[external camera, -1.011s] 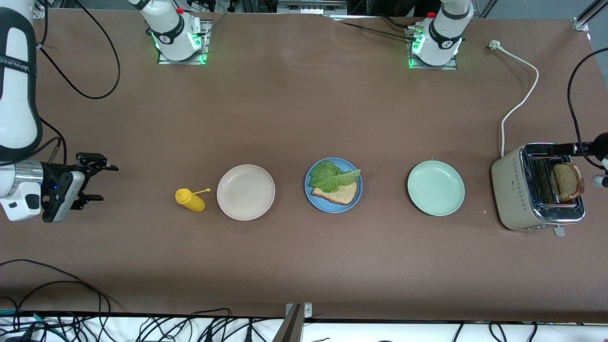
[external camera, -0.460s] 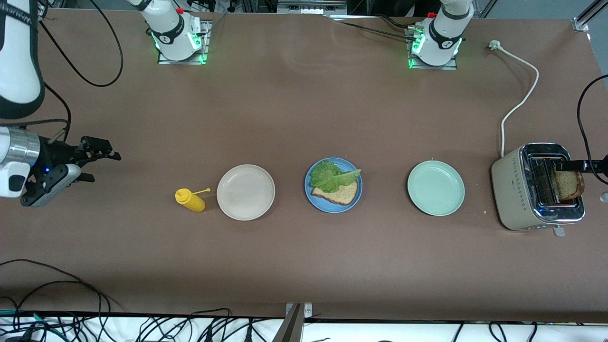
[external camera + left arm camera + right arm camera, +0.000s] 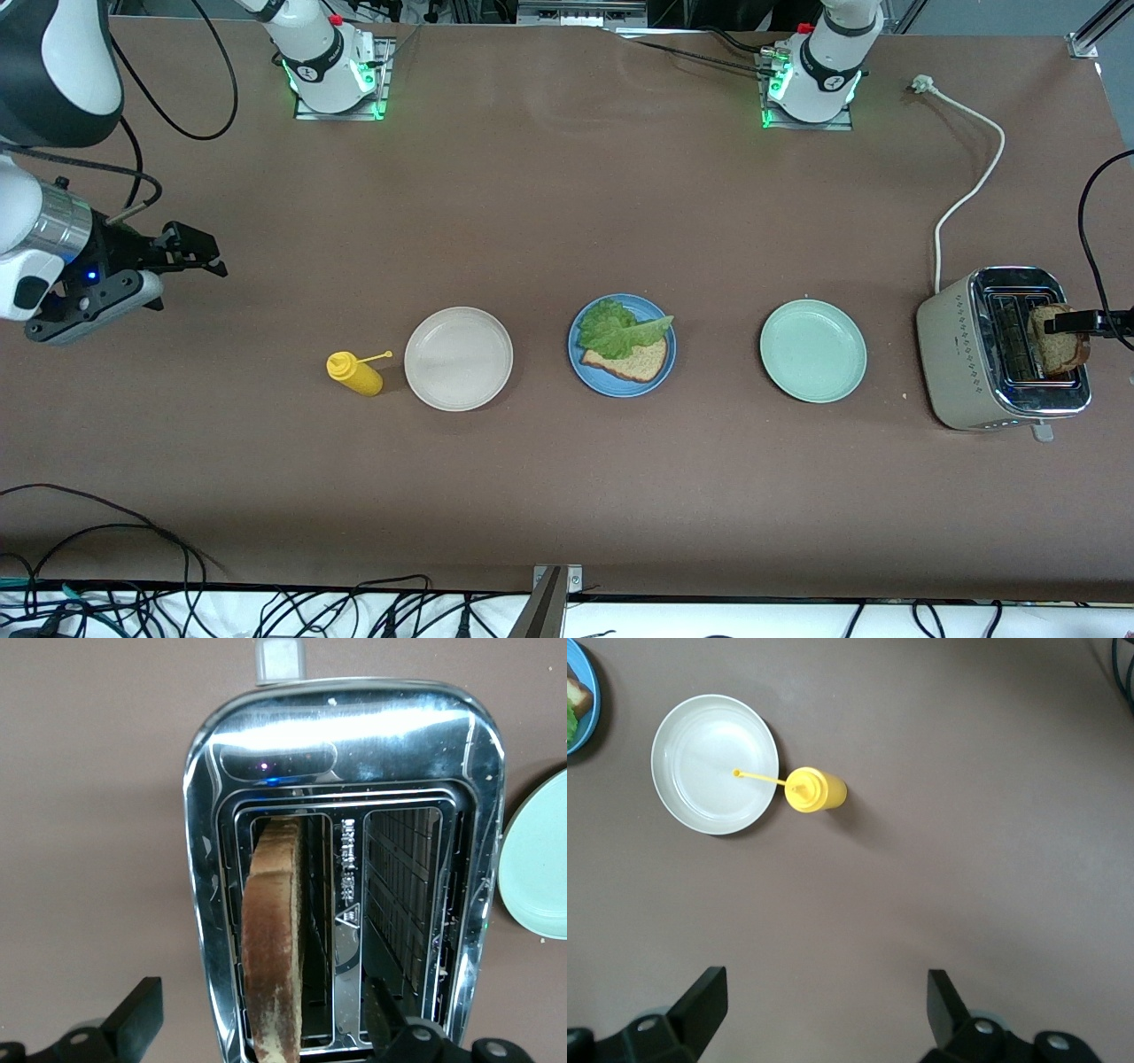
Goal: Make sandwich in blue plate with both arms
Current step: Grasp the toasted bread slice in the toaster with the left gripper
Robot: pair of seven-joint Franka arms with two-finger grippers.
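Presently on the blue plate (image 3: 622, 346), mid-table between the two ends: one bread slice (image 3: 627, 362) with a green lettuce leaf (image 3: 617, 328) lying over the part farther from the front camera. No upper slice on it yet.

Second bread slice (image 3: 1057, 338): upright in a slot of the toaster (image 3: 1003, 350), at the left arm's end of the table. White cord (image 3: 966, 186) runs from the toaster toward the table corner beside the left arm's base.

Left gripper (image 3: 266, 1028): over the toaster, fingers spread to either side of the upright slice; contact with the crust cannot be made out, probably not gripping.

Right gripper (image 3: 190, 252): in the air over bare table near the right arm's edge, fingers apart, holding nothing.

Cream-white plate (image 3: 458, 358): beside the blue plate, toward the right arm's end. Yellow squeeze bottle (image 3: 354, 373): just beside that plate, nozzle reaching toward it.

Mint-green plate (image 3: 813, 350): between the blue plate and the toaster.
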